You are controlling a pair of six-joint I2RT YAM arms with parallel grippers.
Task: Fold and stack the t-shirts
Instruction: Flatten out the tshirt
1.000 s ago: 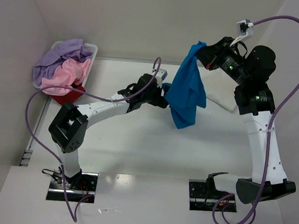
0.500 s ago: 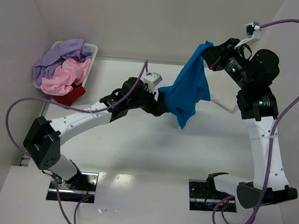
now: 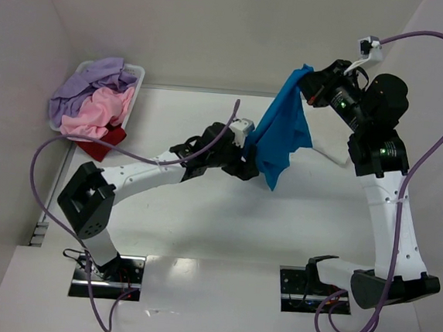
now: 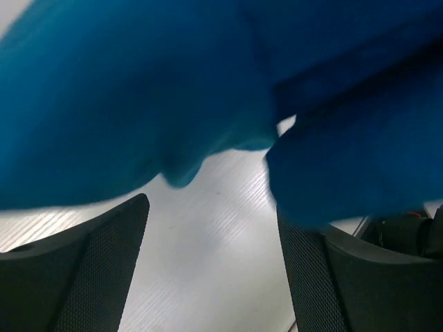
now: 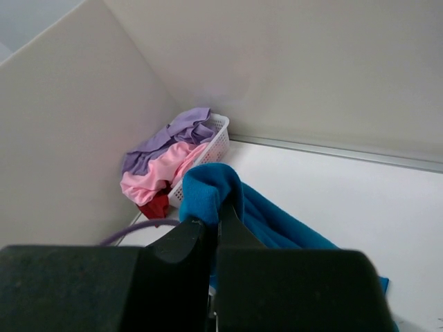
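The bright blue t-shirt [image 3: 282,132] hangs above the table from my right gripper [image 3: 308,79], which is shut on its top edge. The right wrist view shows the blue cloth [image 5: 208,190] pinched between the shut fingers of the right gripper [image 5: 220,216]. My left gripper [image 3: 254,167] is open at the shirt's lower left edge. In the left wrist view the blue cloth [image 4: 138,104] hangs just over the spread fingers of the left gripper [image 4: 211,270], with bare table between them. A white t-shirt [image 3: 327,153] lies on the table, partly hidden behind the blue one.
A white plastic basket [image 3: 139,72] stands at the back left by the wall. It holds a lavender shirt [image 3: 89,84] and a pink shirt [image 3: 98,112]. A dark red shirt [image 3: 99,144] spills over its near side. White walls close in the back and left.
My right gripper held the blue shirt up in about the same place. My left gripper moved right and nearer, to the shirt's lower edge. The shirt now hangs narrower.
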